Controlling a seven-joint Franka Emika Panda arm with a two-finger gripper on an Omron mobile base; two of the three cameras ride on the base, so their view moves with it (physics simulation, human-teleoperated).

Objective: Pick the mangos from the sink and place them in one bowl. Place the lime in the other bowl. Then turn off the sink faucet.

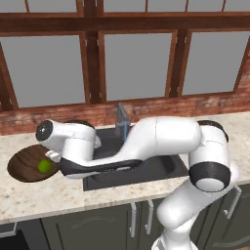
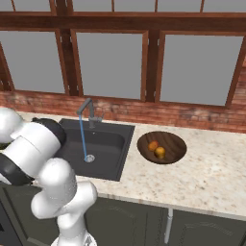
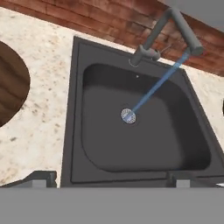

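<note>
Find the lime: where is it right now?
In the left base view, the lime lies in the wooden bowl on the counter, left of the sink.

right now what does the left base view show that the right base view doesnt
Left base view alone: the lime lying in the wooden bowl on the counter left of the sink, with the arm stretched across the basin toward it.

Right base view alone: the other bowl on the counter right of the sink, holding both mangos, and the silver drain in an otherwise bare basin.

Both: the dark sink, the grey faucet with water running, the speckled counter, brick wall and windows.
</note>
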